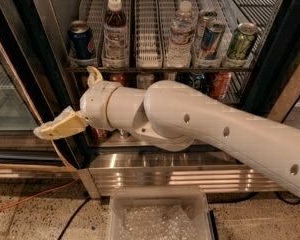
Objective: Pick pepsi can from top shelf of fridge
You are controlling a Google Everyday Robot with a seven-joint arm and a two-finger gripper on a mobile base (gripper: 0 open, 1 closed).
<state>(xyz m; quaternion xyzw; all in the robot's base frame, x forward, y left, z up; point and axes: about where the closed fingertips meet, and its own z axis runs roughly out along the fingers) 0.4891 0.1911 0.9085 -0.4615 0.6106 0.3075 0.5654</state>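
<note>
The pepsi can, dark blue with a silver top, stands at the far left of the top shelf of the fridge. My gripper is below and a little left of the can, in front of the fridge's left frame and at the height of the lower shelf. Its tan and white fingers are wide open and hold nothing. My white arm crosses the front of the lower shelves and hides most of them.
On the top shelf, right of the can, stand a brown bottle, a water bottle, slim blue-silver cans and a green can. A red can stands below. A clear plastic bin sits on the floor before the steel base.
</note>
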